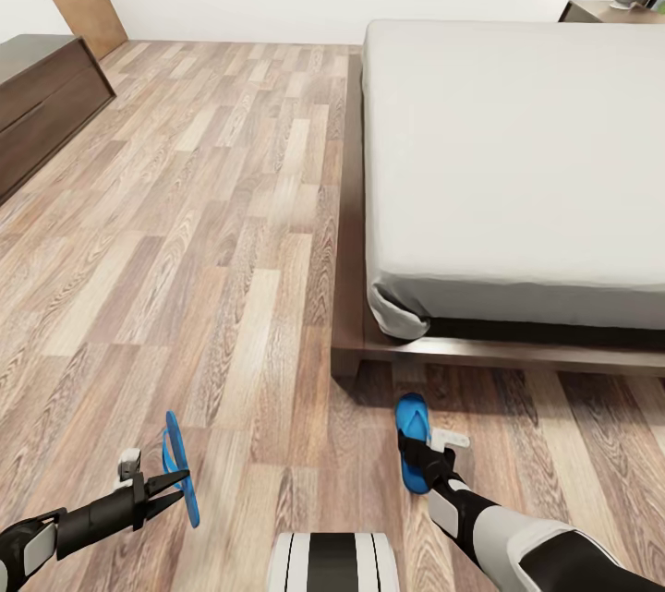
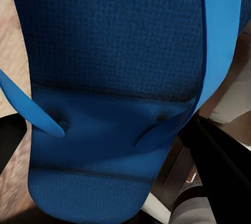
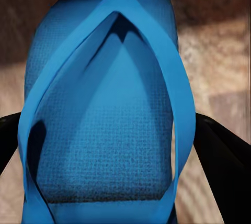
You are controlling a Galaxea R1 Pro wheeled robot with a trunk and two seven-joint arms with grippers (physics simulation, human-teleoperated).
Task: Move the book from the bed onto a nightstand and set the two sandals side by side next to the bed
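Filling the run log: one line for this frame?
left gripper: holding sandal | right gripper: holding second sandal | near bed corner

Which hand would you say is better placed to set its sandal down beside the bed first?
Right, probably: the right hand holds its sandal near the bed, while the left hand holds the other sandal farther out.

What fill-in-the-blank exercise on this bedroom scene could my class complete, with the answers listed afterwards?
1. Each gripper holds a bright ____ flat sandal.
2. The left gripper holds its sandal turned on ____, not flat.
3. The right gripper holds its sandal by the near corner of the low dark wooden ____.
4. The floor is made of light ____ planks.

Missing words: blue; edge; bed; wood
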